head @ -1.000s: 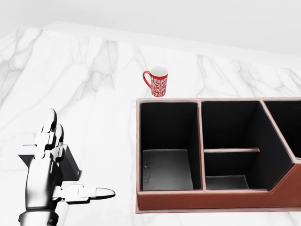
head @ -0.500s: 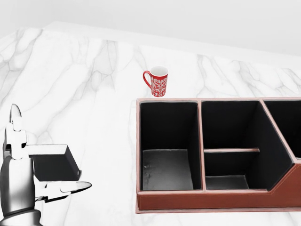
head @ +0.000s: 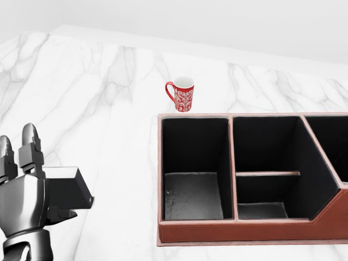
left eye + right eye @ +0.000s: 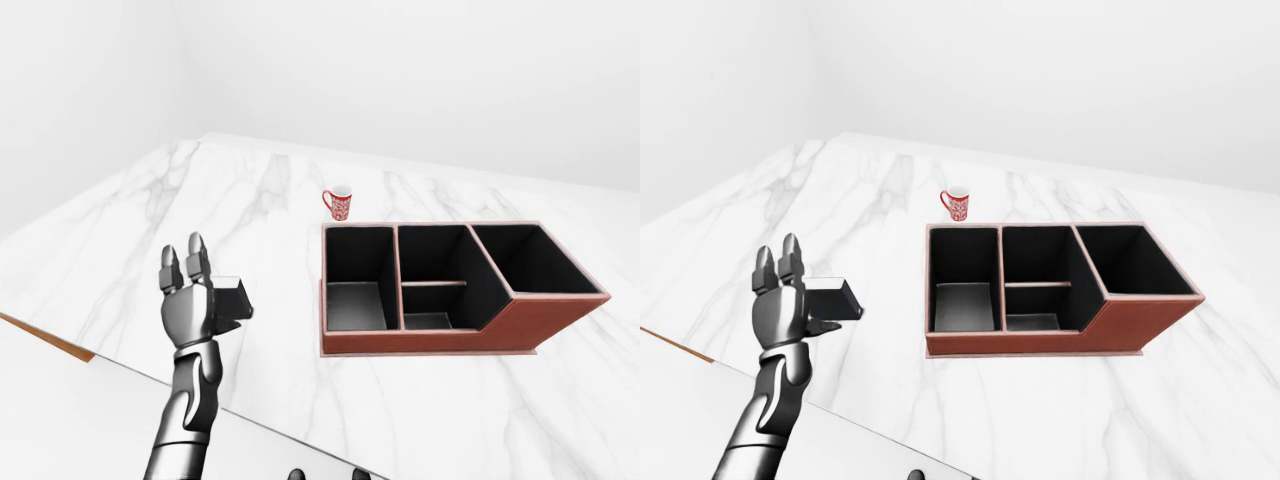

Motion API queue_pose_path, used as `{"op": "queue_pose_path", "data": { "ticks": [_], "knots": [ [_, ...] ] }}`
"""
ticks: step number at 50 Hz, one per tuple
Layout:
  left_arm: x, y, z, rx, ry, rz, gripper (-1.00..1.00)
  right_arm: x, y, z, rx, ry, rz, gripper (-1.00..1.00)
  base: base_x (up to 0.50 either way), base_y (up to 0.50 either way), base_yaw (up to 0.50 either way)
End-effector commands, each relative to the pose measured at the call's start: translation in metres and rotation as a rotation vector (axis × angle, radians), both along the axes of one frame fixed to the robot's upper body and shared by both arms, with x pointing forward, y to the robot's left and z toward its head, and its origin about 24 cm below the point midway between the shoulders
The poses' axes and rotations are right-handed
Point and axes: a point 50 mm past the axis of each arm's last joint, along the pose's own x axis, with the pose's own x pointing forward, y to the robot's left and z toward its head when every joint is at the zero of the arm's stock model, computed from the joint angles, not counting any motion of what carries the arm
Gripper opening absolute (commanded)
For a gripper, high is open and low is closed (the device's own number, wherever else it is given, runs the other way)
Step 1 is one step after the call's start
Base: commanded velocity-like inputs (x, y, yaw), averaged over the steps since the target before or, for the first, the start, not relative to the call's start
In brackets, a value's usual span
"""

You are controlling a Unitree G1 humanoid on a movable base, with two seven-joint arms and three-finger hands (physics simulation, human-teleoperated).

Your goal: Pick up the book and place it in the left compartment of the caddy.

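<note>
- Item one, left-eye view: my left hand (image 4: 192, 310), open beside a small dark book (image 4: 230, 297), which sticks out to the hand's right. Two fingers stand upright above the book; the thumb is in front of it. Book still rests on the marble counter (image 4: 130, 230).
- Item two, same view: caddy (image 4: 520, 325), reddish-brown, black inside, well to the right of my hand. Three main bays; the middle one has a low cross divider. The left compartment (image 4: 358, 290) is the bay nearest my hand, and is empty.
- Item three, head view: the book's pale page edge faces up, the dark cover faces the caddy. Red patterned mug (image 3: 182, 93) stands up and to the right of my hand, just beyond the caddy's far left corner, apart from it.
- Item four, right-eye view: same arrangement; bare marble lies between the book and the caddy's left wall. My right hand does not show clearly in any view.
- Handling note, my judgement: reach and grasp step. Once the book is held, travel right with the book raised above the caddy's rim, keep the hold firm, and line the book's long side up with the narrow bay before lowering. Steer clear of the mug. Release only once the book is inside the walls, lest it catch the rim and tip outward.
</note>
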Motion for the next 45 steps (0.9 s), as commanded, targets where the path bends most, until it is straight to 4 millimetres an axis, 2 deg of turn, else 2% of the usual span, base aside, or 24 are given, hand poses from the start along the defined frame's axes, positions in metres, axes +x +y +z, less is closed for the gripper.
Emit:
{"op": "queue_pose_path", "data": {
  "ticks": [1, 4, 10, 45],
  "knots": [
    [0.018, -0.004, -0.017, 0.227, 0.136, -0.012, 1.0, 0.001, -0.001, -0.001, 0.006, 0.005, 0.0, 1.0, 0.0, 0.0, 0.0],
    [0.023, -0.02, -0.026, 0.29, 0.178, -0.052, 1.0, 0.002, -0.001, -0.002, 0.008, 0.009, 0.0, 1.0, 0.0, 0.0, 0.0],
    [0.023, -0.025, -0.028, 0.3, 0.188, -0.055, 1.0, 0.003, -0.001, -0.003, 0.009, 0.016, 0.0, 1.0, 0.0, 0.0, 0.0],
    [0.023, -0.025, -0.028, 0.295, 0.187, -0.053, 1.0, 0.004, 0.001, -0.003, -0.013, 0.04, -0.008, 1.0, 0.0, 0.0, 0.0]
  ]
}}
